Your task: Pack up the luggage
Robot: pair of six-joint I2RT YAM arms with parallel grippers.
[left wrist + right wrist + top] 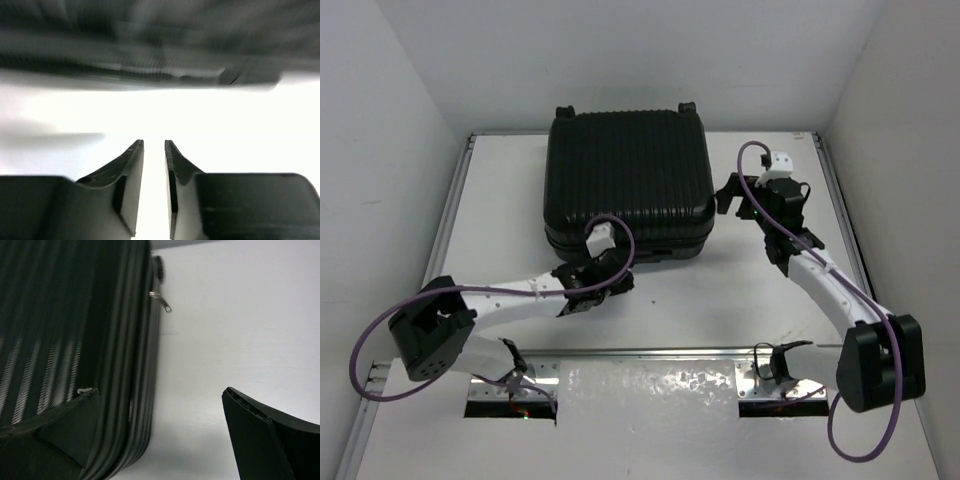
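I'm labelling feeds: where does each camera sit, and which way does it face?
Top external: above and behind the robot, looking down on the closed luggage; left arm, right arm show.
Left wrist: low over the table, facing the luggage's blurred edge; left tool barely open.
Right wrist: beside the luggage's side, zipper pull ahead; right tool wide open.
All share the luggage.
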